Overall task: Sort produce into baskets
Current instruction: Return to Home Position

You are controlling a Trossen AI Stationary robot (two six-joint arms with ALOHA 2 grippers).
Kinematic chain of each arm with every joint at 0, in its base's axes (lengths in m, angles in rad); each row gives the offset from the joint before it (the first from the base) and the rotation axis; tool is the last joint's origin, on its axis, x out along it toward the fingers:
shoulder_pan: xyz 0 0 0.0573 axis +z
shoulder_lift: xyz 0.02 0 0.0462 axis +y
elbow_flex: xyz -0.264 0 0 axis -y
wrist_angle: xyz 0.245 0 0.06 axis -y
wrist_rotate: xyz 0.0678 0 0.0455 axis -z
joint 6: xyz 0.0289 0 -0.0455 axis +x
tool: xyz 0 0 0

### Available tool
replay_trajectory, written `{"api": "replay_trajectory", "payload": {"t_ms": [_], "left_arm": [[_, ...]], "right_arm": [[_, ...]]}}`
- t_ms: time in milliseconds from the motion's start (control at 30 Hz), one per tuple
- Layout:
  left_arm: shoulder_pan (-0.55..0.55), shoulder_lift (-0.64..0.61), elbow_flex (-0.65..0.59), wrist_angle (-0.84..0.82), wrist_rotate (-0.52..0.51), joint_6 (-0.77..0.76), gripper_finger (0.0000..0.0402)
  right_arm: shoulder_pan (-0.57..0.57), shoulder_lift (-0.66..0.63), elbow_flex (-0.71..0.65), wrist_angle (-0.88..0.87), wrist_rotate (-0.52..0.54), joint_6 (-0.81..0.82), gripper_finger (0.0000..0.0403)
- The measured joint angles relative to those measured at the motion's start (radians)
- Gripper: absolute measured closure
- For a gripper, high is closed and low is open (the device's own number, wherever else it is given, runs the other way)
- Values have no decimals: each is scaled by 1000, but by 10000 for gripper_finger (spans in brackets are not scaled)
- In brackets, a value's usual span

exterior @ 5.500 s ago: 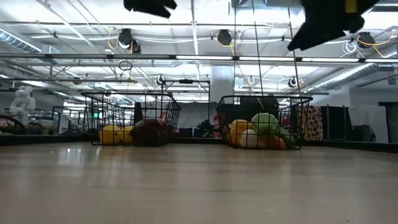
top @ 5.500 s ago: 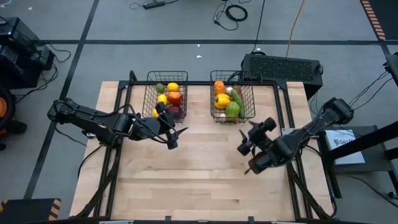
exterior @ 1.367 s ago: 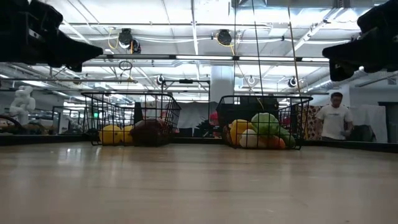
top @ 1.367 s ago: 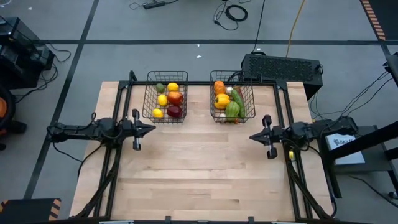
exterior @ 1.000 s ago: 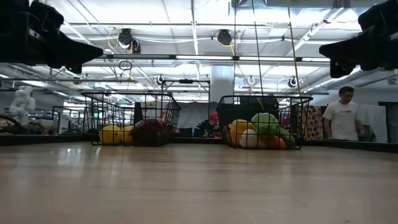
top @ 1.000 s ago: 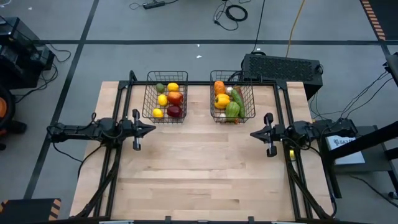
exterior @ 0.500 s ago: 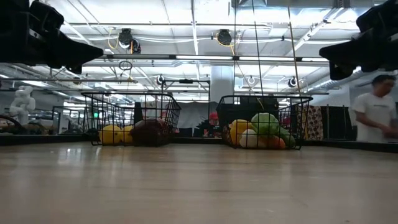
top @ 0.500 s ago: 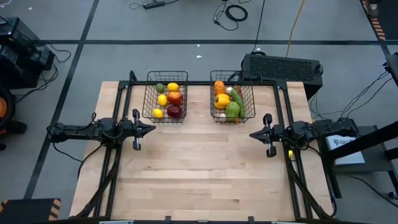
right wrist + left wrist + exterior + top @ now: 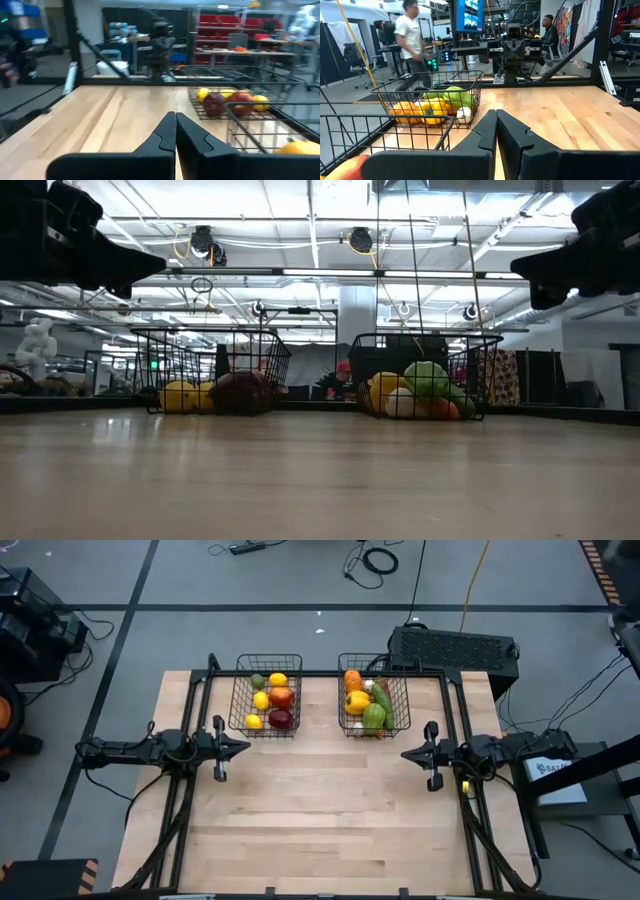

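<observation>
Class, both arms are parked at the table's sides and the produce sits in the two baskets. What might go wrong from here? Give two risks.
The right basket is heaped: its green vegetable rides near the rim, so a knock might spill it. A person walks in the room beyond the table; the shut left tool or right tool might strike anyone who reaches in.

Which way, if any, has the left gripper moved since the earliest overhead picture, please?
Yes: the left gripper drew back leftward, away from the left basket and its front rim, toward the table and its left edge.
</observation>
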Motion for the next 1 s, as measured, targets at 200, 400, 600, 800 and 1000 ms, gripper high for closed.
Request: {"api": "replay_trajectory", "payload": {"t_ms": [200, 400, 600, 800, 1000], "left_arm": [[0, 0, 0, 6, -1, 0, 387], [0, 0, 0, 20, -8, 0, 387], [0, 0, 0, 29, -8, 0, 387], [0, 0, 0, 34, -8, 0, 387], [0, 0, 0, 35, -7, 1, 387]], "right_arm": [[-1, -26, 0, 3, -4, 4, 403], [-22, -40, -1, 11, -52, -24, 403], [-32, -39, -1, 0, -29, -32, 403], [-32, -38, -1, 1, -18, -39, 403], [-32, -38, -1, 0, -18, -39, 403]]}}
